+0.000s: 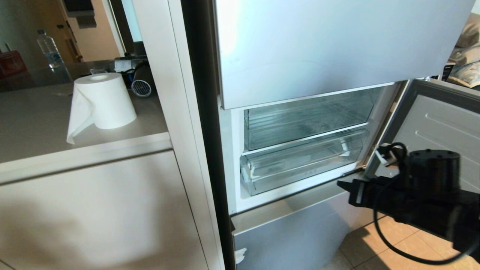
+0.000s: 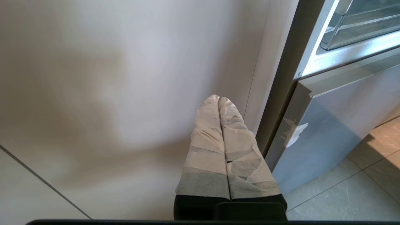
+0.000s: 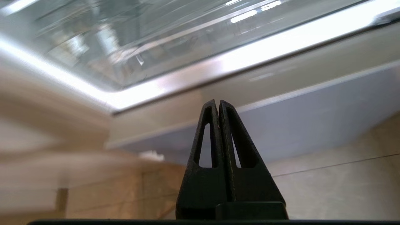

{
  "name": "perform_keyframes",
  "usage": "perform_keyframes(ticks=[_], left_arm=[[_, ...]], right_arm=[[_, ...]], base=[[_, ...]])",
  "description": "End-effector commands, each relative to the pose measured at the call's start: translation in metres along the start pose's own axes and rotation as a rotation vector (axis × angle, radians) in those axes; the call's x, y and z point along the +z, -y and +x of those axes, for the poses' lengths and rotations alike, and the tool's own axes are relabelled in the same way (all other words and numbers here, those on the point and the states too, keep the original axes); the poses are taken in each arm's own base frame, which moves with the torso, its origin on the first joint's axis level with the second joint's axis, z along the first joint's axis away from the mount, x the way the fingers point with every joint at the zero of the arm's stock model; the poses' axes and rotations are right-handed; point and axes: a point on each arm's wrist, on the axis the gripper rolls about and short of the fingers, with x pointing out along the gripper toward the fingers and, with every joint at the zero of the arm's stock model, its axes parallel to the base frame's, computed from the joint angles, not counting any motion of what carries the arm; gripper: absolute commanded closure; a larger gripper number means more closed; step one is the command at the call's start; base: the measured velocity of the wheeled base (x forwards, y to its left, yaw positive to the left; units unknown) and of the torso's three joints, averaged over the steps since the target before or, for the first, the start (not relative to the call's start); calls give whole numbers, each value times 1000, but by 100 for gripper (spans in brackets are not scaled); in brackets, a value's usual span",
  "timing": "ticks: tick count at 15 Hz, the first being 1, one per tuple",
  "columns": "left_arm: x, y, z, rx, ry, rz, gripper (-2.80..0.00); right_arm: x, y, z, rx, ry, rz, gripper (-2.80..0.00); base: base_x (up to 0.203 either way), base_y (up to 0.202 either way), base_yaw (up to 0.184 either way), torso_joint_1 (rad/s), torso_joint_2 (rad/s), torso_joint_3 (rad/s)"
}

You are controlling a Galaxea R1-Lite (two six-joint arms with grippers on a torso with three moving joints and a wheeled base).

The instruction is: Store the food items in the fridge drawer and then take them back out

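The fridge's middle compartment stands open. The fridge drawer [image 1: 300, 165], clear with white tape at its front left corner, sits pushed in below another clear bin [image 1: 307, 120]. No food items are in view. My right gripper [image 1: 339, 183] is shut and empty; it hangs in front of the fridge's lower right, just below the drawer's level. In the right wrist view its black fingertips [image 3: 217, 101] meet under the drawer [image 3: 125, 40]. My left gripper [image 2: 218, 97], with tape-wrapped fingers, is shut and parked low beside the white cabinet.
The compartment door [image 1: 438, 127] is swung open to the right, behind my right arm. A silver-blue lower panel [image 1: 292, 232] lies under the drawer. The counter [image 1: 33, 123] on the left carries a paper roll [image 1: 105, 101] and a water bottle [image 1: 48, 48]. Tiled floor [image 1: 397, 247] lies at the lower right.
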Motion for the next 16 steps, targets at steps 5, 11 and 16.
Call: perform_keyframes(ticks=[5, 11, 16], left_arm=[[0, 0, 0, 1, 0, 0, 0], [0, 0, 0, 0, 0, 0, 0], [0, 0, 0, 0, 0, 0, 0]], right_arm=[[-49, 12, -207, -24, 401, -192, 0], [-145, 32, -237, -205, 517, -364, 0], [-157, 37, -229, -288, 409, -373, 0]], base=[[0, 0, 0, 0, 0, 0], [0, 0, 0, 0, 0, 0], [0, 0, 0, 0, 0, 0]])
